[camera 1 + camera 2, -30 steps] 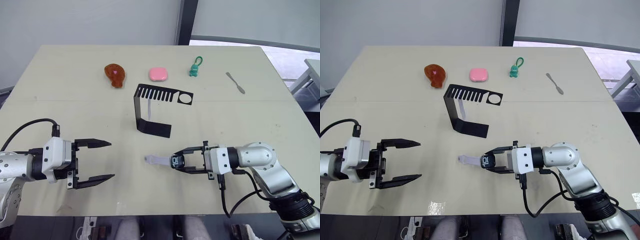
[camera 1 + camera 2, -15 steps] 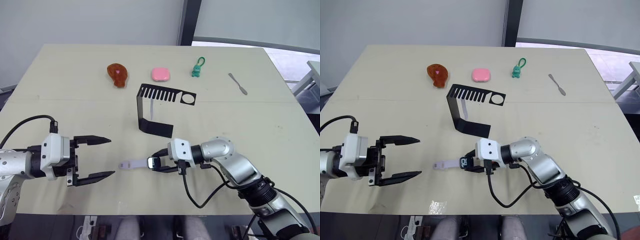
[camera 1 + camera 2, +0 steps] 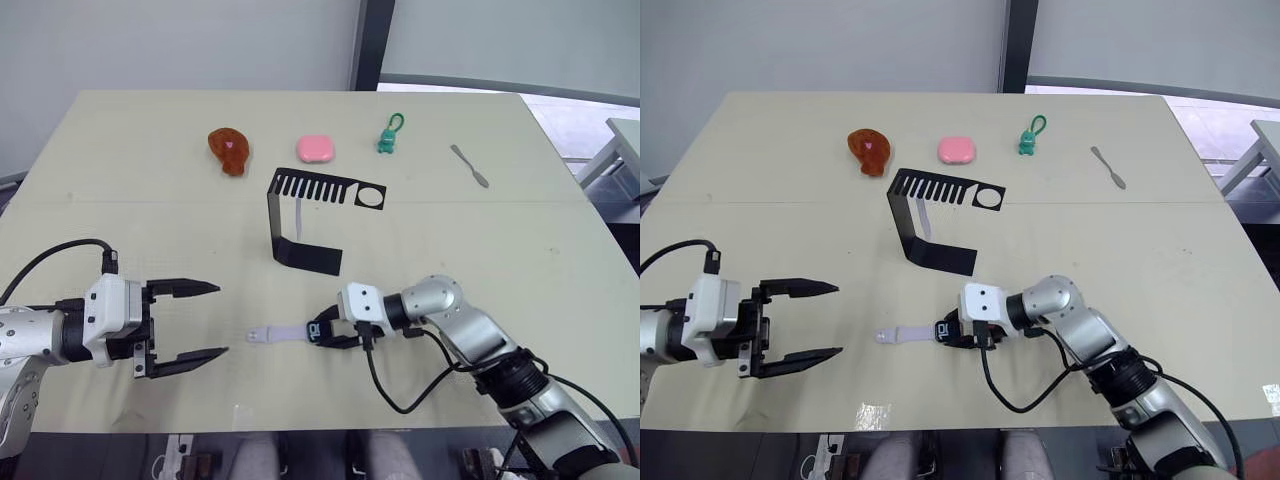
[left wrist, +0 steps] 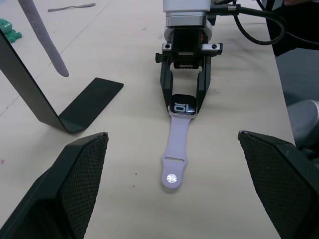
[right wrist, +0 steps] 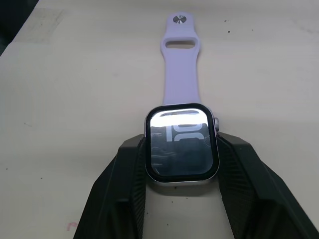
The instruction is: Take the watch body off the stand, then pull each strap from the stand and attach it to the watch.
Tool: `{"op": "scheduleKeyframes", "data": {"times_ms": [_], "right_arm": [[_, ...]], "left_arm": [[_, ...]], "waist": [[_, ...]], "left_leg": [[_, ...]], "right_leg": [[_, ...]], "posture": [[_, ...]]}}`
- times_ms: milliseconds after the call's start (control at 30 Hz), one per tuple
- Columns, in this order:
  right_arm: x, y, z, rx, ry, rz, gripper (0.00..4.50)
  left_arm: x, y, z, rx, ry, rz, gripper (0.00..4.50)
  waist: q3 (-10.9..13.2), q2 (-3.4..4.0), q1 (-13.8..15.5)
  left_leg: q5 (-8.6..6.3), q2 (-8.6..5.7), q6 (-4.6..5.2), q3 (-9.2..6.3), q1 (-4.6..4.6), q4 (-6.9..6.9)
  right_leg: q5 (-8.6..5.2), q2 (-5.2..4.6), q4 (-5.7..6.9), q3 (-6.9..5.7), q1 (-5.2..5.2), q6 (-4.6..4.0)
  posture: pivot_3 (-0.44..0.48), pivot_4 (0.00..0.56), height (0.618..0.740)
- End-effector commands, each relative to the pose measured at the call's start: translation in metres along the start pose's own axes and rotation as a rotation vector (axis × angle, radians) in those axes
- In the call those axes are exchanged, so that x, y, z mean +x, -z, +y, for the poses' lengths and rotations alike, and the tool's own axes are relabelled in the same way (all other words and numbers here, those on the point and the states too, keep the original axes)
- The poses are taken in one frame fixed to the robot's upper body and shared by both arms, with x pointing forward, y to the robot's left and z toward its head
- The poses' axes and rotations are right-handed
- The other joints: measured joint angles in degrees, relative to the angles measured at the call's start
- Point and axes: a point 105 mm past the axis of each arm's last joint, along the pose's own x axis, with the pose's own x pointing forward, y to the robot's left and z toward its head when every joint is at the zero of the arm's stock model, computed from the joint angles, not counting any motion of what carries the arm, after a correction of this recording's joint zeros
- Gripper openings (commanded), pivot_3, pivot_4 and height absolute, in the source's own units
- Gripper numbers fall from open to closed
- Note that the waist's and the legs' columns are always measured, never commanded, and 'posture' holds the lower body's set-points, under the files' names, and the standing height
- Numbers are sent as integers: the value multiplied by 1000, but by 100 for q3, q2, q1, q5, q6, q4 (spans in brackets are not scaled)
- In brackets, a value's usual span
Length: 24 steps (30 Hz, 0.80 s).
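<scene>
wide apart, your left gripper [image 3: 195, 322] jaws hold nothing, hovering over the near left of the table [image 3: 520, 240]. your right gripper [image 3: 325, 331] jaws are closed snug on the watch body [image 5: 181, 145], near centre, one strap [image 4: 178, 149] attached and lying flat toward the left. the stand [image 3: 305, 218] sits just beyond, second strap [image 3: 299, 219] hanging from it. the screen's digits read "10".
</scene>
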Motion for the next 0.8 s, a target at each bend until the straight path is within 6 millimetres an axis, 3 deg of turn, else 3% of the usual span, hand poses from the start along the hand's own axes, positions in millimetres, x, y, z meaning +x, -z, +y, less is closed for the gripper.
{"op": "scheduleKeyframes", "data": {"times_ms": [33, 100, 133, 333, 433, 667, 733, 800], "right_arm": [[-5, 0, -1, -21, -1, 12, 3467], [-21, 1, -1, -42, 2, 24, 4417], [-30, 0, -2, -56, 14, 24, 4470], [-99, 9, -12, 4, 181, -19, 4470], [-140, 23, -7, 33, 292, -73, 4470], [-243, 85, 4, 183, 793, 33, 4470], [-261, 96, 11, 211, 895, 46, 4470], [-265, 100, 16, 213, 920, 60, 4470]], "left_arm": [[-5, 1, 1, 14, -13, 18, 4500], [-8, 2, -1, 9, -19, 25, 4500], [-10, 3, -1, 5, -23, 29, 4500], [-30, 12, 4, -16, -114, 55, 4500], [-47, 21, 14, -22, -219, 82, 4500], [-91, 49, 31, -126, -525, 93, 4500], [-97, 54, 36, -130, -595, 92, 4500], [-96, 56, 36, -122, -602, 92, 4500]], "waist": [[0, 0, 2], [0, 0, 4], [0, 0, 6], [0, -1, 36], [0, -1, 35], [0, 0, 23], [0, 0, 22], [0, 0, 11]], "left_leg": [[0, 0, 0, 0, 0, 0], [0, 0, 1, 0, 0, 1], [-1, -1, 1, 1, 0, 0], [-5, -2, 6, -2, -1, 4], [-6, -1, 6, 0, 0, 1], [-6, 2, 8, 10, 5, 4], [-6, 2, 8, 13, 8, 2], [-6, 4, 7, 15, 9, 2]], "right_leg": [[0, -1, 11, 0, 0, 0], [0, -1, 15, 0, 0, 0], [0, -1, 14, 0, 0, 0], [0, -4, -14, -4, 6, 0], [0, -2, -18, -5, 8, 0], [0, -1, -17, -3, 9, 1], [0, -1, -16, -3, 9, 1], [0, -1, -16, -1, 9, 1]], "posture": [[0, 150, 740], [0, 150, 740], [0, 150, 740], [0, 150, 740], [0, 150, 740], [0, 150, 740], [0, 150, 740], [0, 150, 740]]}}
